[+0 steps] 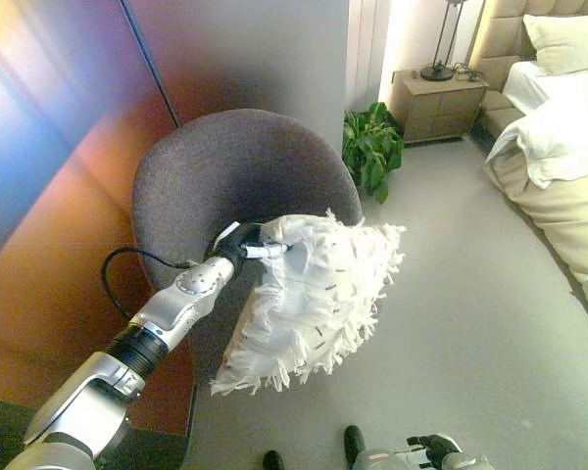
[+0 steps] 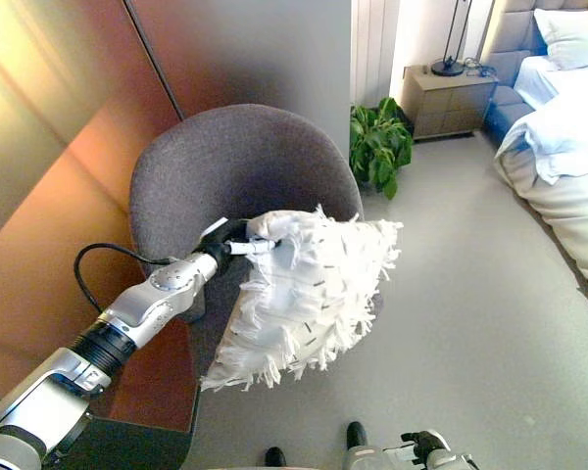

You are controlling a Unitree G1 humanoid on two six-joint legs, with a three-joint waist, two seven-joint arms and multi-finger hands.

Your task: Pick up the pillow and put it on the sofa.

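A white fringed pillow (image 1: 314, 299) hangs in the air in front of a grey round-backed chair (image 1: 235, 166). My left hand (image 1: 247, 250) is shut on the pillow's upper left corner, with white fingertips pinching the fabric. The pillow dangles tilted, its lower fringe over the chair's seat front and the floor. The seat itself is mostly hidden behind the pillow and my arm. My right hand (image 2: 426, 446) shows only at the bottom edge, low and away from the pillow.
A wood-toned wall panel (image 1: 49, 196) runs along the left behind the chair. A potted green plant (image 1: 372, 147) stands just right of the chair. Farther back are a nightstand (image 1: 436, 103) with a lamp, and a bed (image 1: 559, 157) on the right across grey floor.
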